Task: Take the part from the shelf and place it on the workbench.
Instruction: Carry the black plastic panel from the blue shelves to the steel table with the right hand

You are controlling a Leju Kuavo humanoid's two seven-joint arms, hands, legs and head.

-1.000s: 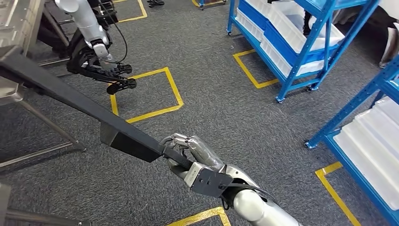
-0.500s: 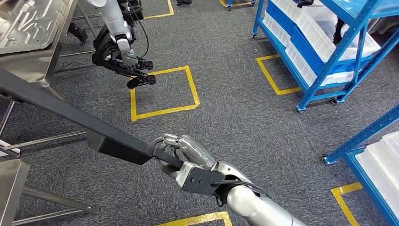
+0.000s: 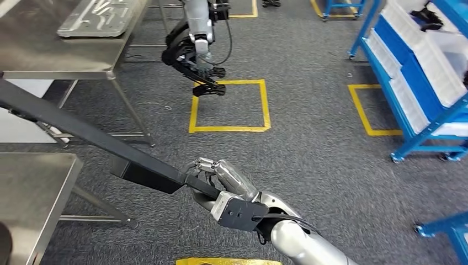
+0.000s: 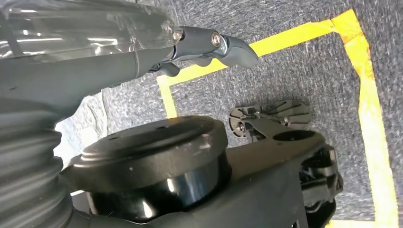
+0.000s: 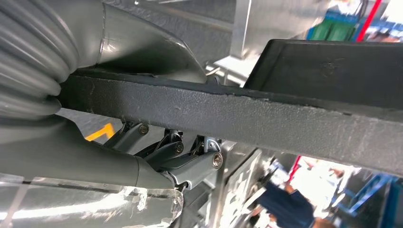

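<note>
Right hand [image 3: 221, 182]: fingers wrapped round the end of the long dark part [image 3: 94, 135].
Left hand [image 4: 209, 45]: open and empty.
Advice: keep the part level, lower its far end onto the workbench [image 3: 33, 187].

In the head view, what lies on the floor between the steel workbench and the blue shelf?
In the head view, between the workbench and the blue shelf lies grey carpet with a yellow tape square; another robot's dark feet stand at the square's corner.

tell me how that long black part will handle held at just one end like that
Probably stiff: the long black part runs straight from the right hand with no visible sag. Likely awkward, since its whole length and its boxy block hang beyond the grip, so it may lever and twist. Its matte, grainy surface looks unlikely to slip.
</note>
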